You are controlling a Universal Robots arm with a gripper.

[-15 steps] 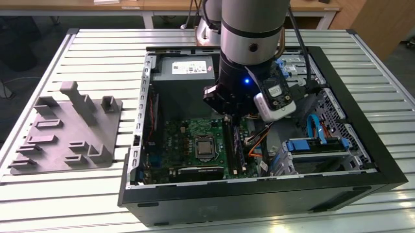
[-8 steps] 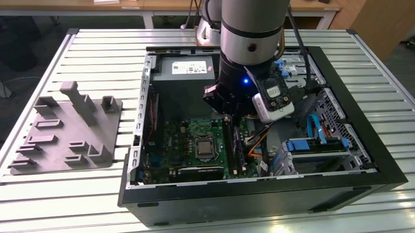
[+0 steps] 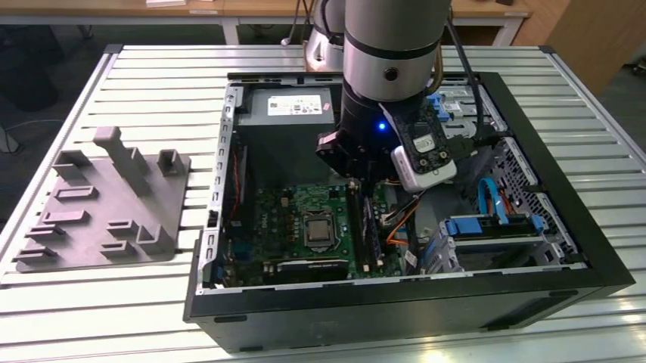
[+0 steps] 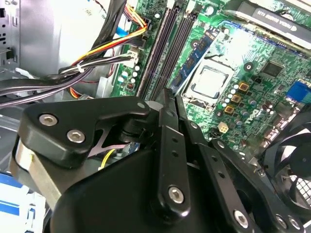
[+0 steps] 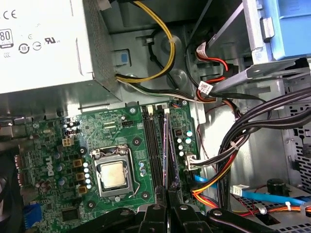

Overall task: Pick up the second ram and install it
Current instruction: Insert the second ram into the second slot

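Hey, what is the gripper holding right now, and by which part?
The gripper pinches the second ram, seen edge-on, by its two flat faces, over the motherboard.

In the exterior view we get even, diffuse room light: slatted table (image 3: 162,83) bright, PC case (image 3: 404,302) interior dim w/ soft shadow under the arm (image 3: 389,45), blue LED (image 3: 380,126) glowing. In both wrist views motherboard (image 5: 53,145) well lit — glare on CPU lid (image 4: 211,80), gripper (image 4: 167,93) dark, power supply (image 5: 43,48) near washed out.
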